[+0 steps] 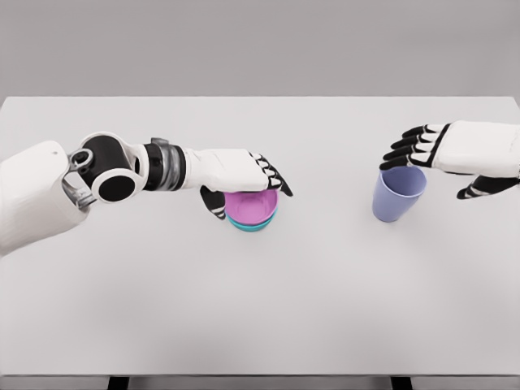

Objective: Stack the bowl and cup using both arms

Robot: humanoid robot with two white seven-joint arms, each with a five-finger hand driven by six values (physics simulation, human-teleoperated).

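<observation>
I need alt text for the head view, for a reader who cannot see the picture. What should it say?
Two white robot arms work over a white table: the left hand grips a pink bowl nested in a teal bowl, and the right hand hovers, fingers spread, just above a lavender cup.

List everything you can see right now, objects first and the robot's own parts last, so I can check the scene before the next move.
Bowls: two, a pink one nested in a teal one, on the table left of centre, under the left hand.
Cup: one, lavender, upright on the table at right, just below the right hand's fingers.
Table: one, white, filling most of the view.
Left hand: one, white with black fingers, over the bowls, thumb and fingers around the rim.
Right hand: one, white with black fingers, spread open above the cup, not holding it.
</observation>
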